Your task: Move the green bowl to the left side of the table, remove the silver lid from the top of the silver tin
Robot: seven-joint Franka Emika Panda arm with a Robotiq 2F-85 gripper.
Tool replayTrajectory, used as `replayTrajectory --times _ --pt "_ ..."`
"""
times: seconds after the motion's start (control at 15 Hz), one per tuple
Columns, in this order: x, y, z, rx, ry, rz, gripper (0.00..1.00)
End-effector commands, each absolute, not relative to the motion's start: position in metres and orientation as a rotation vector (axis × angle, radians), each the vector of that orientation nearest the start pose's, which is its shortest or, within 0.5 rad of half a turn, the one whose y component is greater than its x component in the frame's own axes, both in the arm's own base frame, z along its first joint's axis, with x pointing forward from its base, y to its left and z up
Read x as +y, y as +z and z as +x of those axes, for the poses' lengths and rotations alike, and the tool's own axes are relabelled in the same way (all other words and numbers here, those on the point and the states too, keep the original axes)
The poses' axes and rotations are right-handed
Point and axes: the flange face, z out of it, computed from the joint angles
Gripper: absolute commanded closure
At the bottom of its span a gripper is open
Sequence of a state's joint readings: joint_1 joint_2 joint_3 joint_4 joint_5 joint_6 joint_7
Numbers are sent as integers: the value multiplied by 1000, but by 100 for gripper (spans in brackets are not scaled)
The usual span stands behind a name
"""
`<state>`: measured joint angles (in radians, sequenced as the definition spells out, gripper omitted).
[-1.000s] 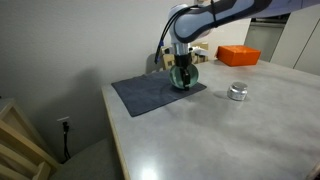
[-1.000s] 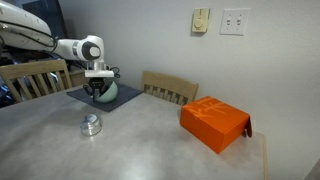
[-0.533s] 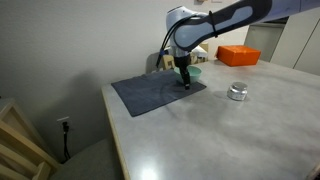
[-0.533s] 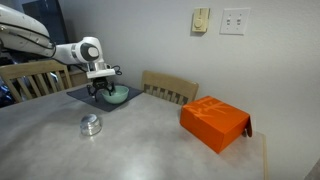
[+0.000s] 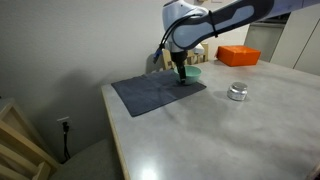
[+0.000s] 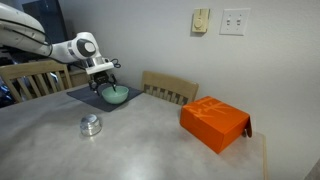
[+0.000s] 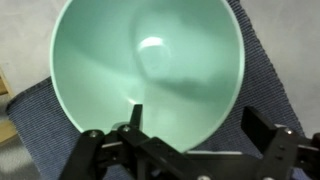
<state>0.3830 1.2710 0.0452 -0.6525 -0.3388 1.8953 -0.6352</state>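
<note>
Just below the claw (image 6: 103, 84) sits the bowl (image 6: 116, 95) on the mat (image 5: 150, 94); claw's spread apart, gripping nothing.

The bowl (image 6: 115, 95) is small, round and pale teal-green with a lighter inside. It stands upright, mouth up, on the mat (image 6: 82, 98). In the wrist view the bowl (image 7: 150, 70) is empty, with a soft glare near its bottom, and spreads across the frame from 9 to 3 o'clock. In an exterior view the bowl (image 5: 194, 72) shows only in part.

The tin (image 6: 91, 127), squat, round and shiny silver, stands upright on the bare grey table (image 6: 150, 150). It is well apart from the bowl, at about 7 o'clock from it. The lid (image 6: 91, 119) sits flat on the tin, closing it. In an exterior view the tin (image 5: 237, 93) lies at 4 o'clock from the bowl.
</note>
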Motion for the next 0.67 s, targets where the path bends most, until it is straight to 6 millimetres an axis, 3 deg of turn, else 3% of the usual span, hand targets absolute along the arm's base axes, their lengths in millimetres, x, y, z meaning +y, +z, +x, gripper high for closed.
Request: replayTrajectory --times 0.0,0.4,0.47,0.6 --pt "321 228 732 -1833 87 -2836 0" --pt "359 303 718 -1802 -95 -2891 0" --pt "361 288 726 -1817 -114 -2868 0" --pt "365 297 724 -1819 -135 -2867 0"
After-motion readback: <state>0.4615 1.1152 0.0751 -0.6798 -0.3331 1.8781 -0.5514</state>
